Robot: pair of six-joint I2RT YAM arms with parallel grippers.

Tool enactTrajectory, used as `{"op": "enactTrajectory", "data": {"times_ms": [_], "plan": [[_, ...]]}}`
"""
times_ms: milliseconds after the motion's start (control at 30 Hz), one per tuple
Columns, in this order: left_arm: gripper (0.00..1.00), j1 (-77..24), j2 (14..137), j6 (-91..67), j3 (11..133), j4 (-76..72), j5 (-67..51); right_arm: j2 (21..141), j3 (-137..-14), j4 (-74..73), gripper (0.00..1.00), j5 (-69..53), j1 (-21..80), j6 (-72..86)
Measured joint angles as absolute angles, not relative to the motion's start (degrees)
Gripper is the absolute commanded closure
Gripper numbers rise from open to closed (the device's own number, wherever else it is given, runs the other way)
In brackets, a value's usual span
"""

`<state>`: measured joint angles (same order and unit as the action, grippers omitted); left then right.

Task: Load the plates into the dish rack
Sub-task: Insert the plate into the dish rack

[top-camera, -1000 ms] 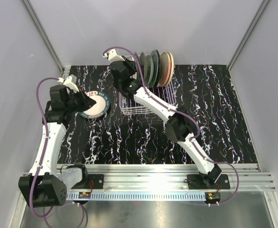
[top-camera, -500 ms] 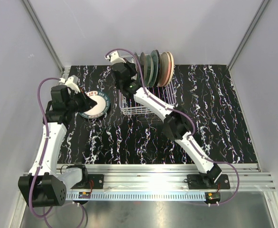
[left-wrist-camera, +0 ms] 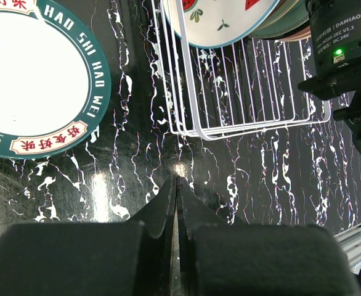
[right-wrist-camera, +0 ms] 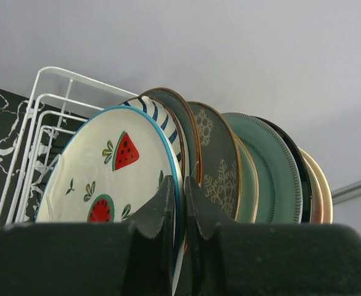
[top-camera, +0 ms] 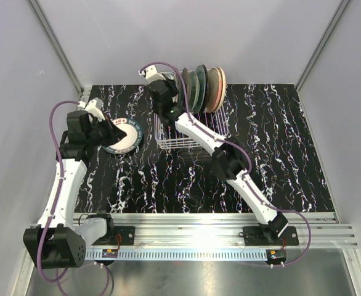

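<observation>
From above, the rack (top-camera: 168, 141) sits in the upper centre with a row of plates (top-camera: 204, 86) standing at its far end. The right pincer (top-camera: 170, 94) is at the left end of that row. Left of the rack, one teal-rimmed plate (top-camera: 124, 137) lies flat, with the left pincer (top-camera: 109, 131) over its left edge.

In the left wrist view that pincer (left-wrist-camera: 175, 203) is pressed together and empty, aimed at bare table (left-wrist-camera: 137, 185) between the flat plate (left-wrist-camera: 32, 80) and the rack (left-wrist-camera: 242, 92). Shut like this it can't take the low rim. It would only shove the plate along the glossy top.

In the right wrist view the pincer (right-wrist-camera: 177, 197) looks clamped on the rim of the watermelon plate (right-wrist-camera: 113, 172), which stands in the rack (right-wrist-camera: 76, 76) against its neighbours. If the pincer lets go before the plate settles between prongs, the plate could tip or knock the row (the prongs are hidden here).

The table (top-camera: 279, 142) is black with white veining and bright glare spots. Plain pale walls (top-camera: 242, 37) close it in, and a metal rail (top-camera: 199, 219) runs along the bottom.
</observation>
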<state>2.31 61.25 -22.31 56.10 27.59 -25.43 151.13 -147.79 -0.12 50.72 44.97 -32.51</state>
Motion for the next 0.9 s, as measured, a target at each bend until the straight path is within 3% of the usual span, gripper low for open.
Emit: {"op": "enactTrajectory", "data": {"times_ms": [133, 600, 800, 900], "plan": [[1.00, 2.3, 61.4, -22.3, 56.1, 27.6, -25.5, 151.3, -147.8, 2.0, 0.71, 49.6, 44.6, -32.4], [1.00, 2.3, 62.1, -22.2, 56.1, 27.8, -25.4, 151.3, -148.3, 7.1, 0.58, 47.2, 43.8, -31.5], [0.94, 2.3, 62.1, -21.9, 56.1, 27.8, -24.7, 148.9, -146.6, 3.4, 0.53, 44.3, 43.8, -27.0], [0.78, 2.3, 62.1, -21.5, 56.1, 27.8, -23.8, 144.5, -142.5, 2.3, 0.48, 43.2, 44.0, -25.2]]}}
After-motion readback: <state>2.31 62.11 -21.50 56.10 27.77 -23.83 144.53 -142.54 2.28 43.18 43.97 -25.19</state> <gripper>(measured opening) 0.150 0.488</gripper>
